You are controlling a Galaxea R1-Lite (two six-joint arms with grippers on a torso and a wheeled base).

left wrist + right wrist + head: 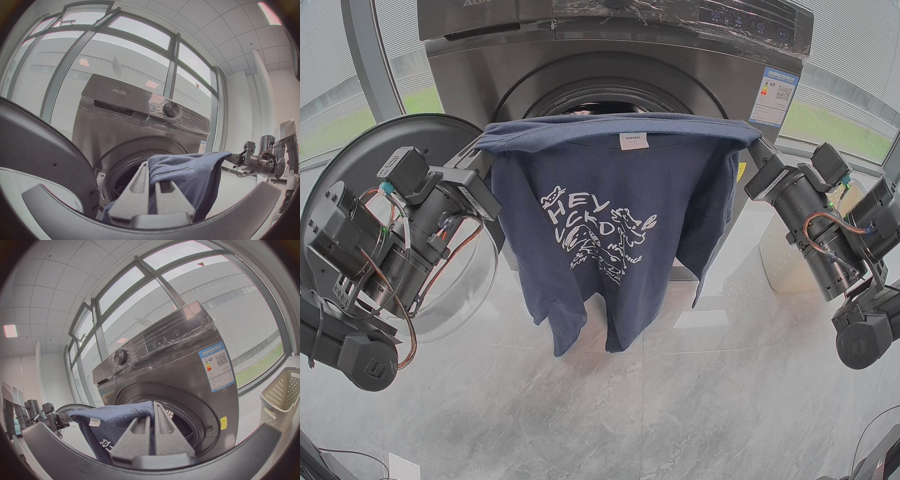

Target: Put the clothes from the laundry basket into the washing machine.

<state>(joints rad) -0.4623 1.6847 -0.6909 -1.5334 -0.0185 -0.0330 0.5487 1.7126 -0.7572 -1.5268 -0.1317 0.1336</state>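
A navy T-shirt [600,237] with white lettering hangs spread out in front of the washing machine [612,69], just before its round drum opening [606,106]. My left gripper [481,140] is shut on the shirt's left shoulder, and my right gripper [751,142] is shut on the right shoulder. In the left wrist view the shirt [187,170] drapes over the closed fingers [142,187], with the drum opening [125,179] behind. The right wrist view has the shirt [115,421] pinched between the fingers [165,430] before the machine [175,371].
The washer door [394,206] stands swung open at the left, close behind my left arm. A beige laundry basket [781,256] [281,396] sits on the floor right of the machine. Grey tiled floor [650,400] lies in front.
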